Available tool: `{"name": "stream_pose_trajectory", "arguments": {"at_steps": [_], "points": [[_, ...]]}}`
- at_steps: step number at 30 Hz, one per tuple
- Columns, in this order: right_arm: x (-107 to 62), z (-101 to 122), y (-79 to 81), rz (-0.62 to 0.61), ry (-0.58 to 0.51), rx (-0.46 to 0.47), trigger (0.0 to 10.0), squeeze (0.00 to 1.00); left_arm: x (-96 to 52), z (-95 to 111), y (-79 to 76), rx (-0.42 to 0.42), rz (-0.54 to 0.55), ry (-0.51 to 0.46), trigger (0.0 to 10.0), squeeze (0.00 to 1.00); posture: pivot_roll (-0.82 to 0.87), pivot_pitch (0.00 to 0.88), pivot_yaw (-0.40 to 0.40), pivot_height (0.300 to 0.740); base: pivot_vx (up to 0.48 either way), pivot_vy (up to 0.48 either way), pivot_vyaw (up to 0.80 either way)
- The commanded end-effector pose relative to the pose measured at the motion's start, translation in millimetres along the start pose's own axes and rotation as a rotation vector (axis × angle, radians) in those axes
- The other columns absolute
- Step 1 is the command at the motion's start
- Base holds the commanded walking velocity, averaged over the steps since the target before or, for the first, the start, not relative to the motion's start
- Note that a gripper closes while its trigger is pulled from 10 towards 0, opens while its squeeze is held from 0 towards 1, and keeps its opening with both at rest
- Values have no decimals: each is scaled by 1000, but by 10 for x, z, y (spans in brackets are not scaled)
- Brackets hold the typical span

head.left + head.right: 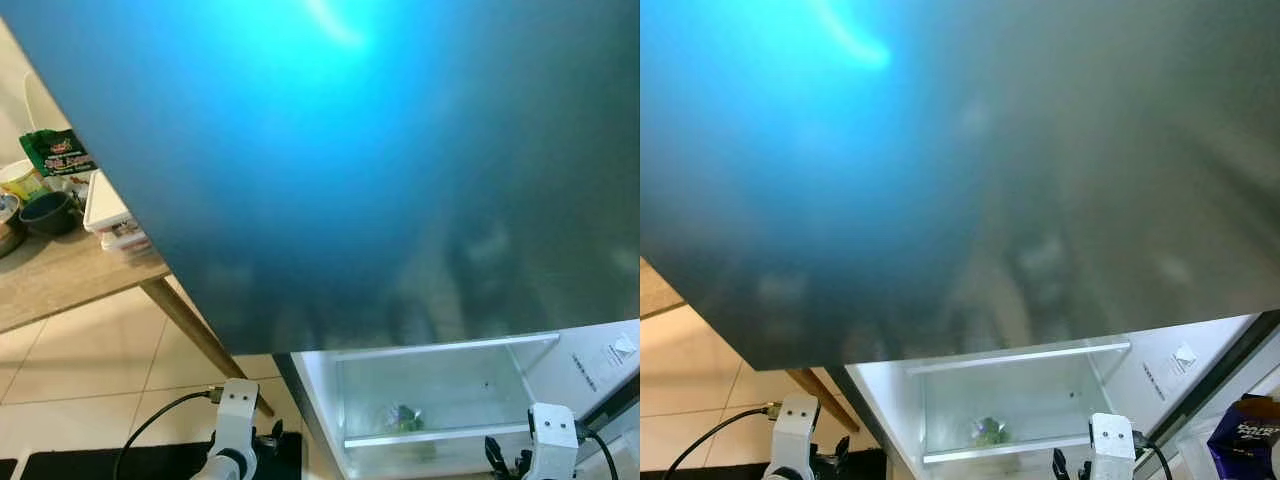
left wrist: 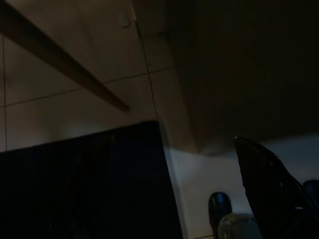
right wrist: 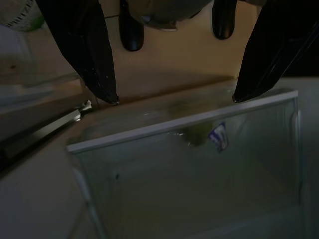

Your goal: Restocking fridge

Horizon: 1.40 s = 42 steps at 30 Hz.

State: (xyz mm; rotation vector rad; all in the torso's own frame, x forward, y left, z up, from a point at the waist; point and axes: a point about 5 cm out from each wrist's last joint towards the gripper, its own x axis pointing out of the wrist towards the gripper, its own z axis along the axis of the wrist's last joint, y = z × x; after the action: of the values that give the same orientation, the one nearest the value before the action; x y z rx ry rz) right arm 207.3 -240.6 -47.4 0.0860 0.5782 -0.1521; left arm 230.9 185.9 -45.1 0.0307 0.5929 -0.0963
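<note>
Open fridge with a clear shelf inside, bench at the left.

On the wooden bench [image 1: 60, 275] stand a green packet [image 1: 58, 152], a dark bowl [image 1: 48, 212] and stacked white trays [image 1: 108, 212]. The blue fridge door [image 1: 350, 150] is wide in front. A clear shelf inside the fridge holds one small green item [image 1: 403, 417]. Left gripper [image 2: 259, 199]: jaws, I cannot tell. Right gripper [image 3: 174, 97] at the front of the shelf, jaws apart.

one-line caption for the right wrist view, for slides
Right pincer open at a clear fridge shelf holding one small green item.
</note>
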Motion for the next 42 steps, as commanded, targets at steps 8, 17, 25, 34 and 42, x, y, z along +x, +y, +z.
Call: {"name": "stream_pose_trajectory", "arguments": {"at_steps": [8, 17, 25, 34, 42], "points": [[0, 5, 10, -17, -18, 40, 10000, 0, -24, -44, 68, 25, 9, 19, 10000, 0, -90, 102, 115, 696, 0, 0, 0], [-2, 37, 9, 10, -41, 39, 10000, 0, -19, -24, 75, 30, 10, 10, 10000, 0, -83, 104, 116, 716, 0, 0, 0], [2, 34, -13, -39, -33, 47, 10000, 0, -9, 0, 62, 18, 4, 2, 10000, 0, -85, 105, 114, 730, 0, 0, 0], [4, 93, -38, -77, -70, -34, 10000, 0, 14, 26, 38, -26, -1, 5, 10000, 0, -87, 108, 109, 730, 0, 0, 0], [7, 51, 2, -49, -40, -18, 10000, 0, 24, 58, 39, -44, -5, -6, 10000, 0, -86, 103, 115, 730, 0, 0, 0]]}}
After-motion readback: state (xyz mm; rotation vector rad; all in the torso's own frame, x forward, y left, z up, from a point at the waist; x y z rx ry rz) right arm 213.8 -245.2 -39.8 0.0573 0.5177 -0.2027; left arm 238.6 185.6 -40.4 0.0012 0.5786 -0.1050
